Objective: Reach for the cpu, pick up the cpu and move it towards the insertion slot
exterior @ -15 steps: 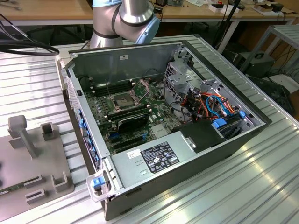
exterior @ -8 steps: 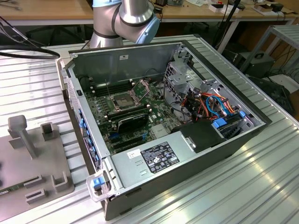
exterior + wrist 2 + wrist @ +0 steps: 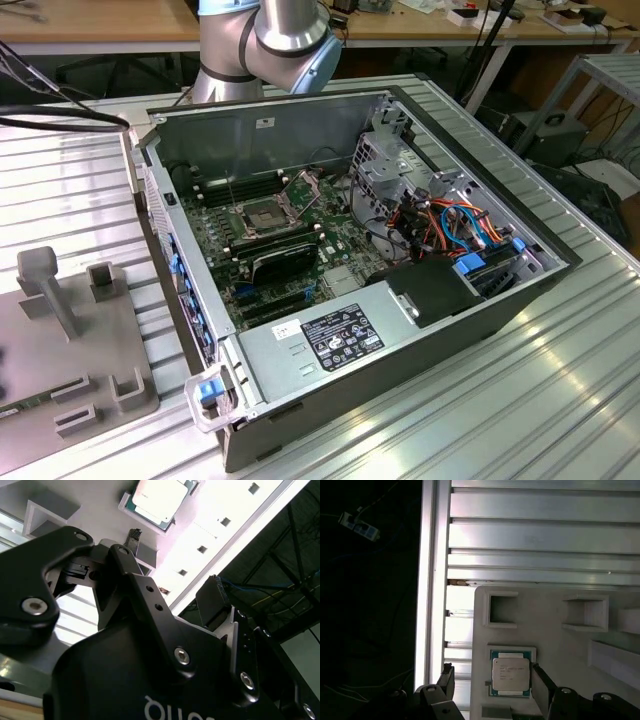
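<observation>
The cpu (image 3: 510, 676) is a small pale square chip lying flat in a shallow recess of a light grey fixture plate (image 3: 545, 612). It also appears in the second wrist view as the cpu (image 3: 157, 497). My gripper (image 3: 491, 669) hangs above the plate, open and holding nothing, one black finger (image 3: 447, 676) off to one side of the chip and the other finger (image 3: 540, 679) close to its opposite edge. In the second wrist view the gripper (image 3: 172, 570) stands apart from the chip. The insertion slot (image 3: 262, 214) sits on the motherboard inside the open computer case, its thin bracket (image 3: 300, 186) raised.
The open case (image 3: 520, 300) lies on a ribbed aluminium table (image 3: 560, 400), with a black card (image 3: 285, 258), a power supply (image 3: 330, 340) and bundled cables (image 3: 450, 220) inside. The grey fixture plate (image 3: 70, 330), with upright blocks, is at the exterior view's left. Arm base (image 3: 265, 40) stands behind the case.
</observation>
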Robot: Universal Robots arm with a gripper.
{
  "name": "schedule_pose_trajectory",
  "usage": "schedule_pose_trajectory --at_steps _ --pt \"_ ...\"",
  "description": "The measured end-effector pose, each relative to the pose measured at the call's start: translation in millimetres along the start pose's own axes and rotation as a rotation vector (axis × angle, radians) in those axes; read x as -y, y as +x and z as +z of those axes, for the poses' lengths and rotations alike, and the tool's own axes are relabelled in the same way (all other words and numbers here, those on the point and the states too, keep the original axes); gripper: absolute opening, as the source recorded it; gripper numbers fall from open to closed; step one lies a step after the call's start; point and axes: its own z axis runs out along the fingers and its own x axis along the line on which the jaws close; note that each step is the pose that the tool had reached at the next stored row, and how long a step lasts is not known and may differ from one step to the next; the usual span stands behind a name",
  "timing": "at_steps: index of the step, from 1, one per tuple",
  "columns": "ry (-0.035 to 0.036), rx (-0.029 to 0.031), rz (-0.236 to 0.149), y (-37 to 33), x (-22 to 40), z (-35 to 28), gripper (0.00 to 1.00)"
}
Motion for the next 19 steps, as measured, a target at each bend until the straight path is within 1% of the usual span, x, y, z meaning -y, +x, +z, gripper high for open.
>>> schedule_pose_trajectory --at_steps 12,15,16,17,19 --pt "-0.0001 0.0003 0.000 0.0 0.1 0.5 0.72" --pt "-0.0001 0.0002 0.000 0.1 4.2 1.8 0.72" --pt "0.0000 0.0013 0.000 0.1 5.2 2.7 0.72" --pt "0.0001 0.0036 0.000 0.1 5.9 3.5 0.72" --pt "0.0007 0.0123 0.000 0.2 6.6 4.8 0.72"
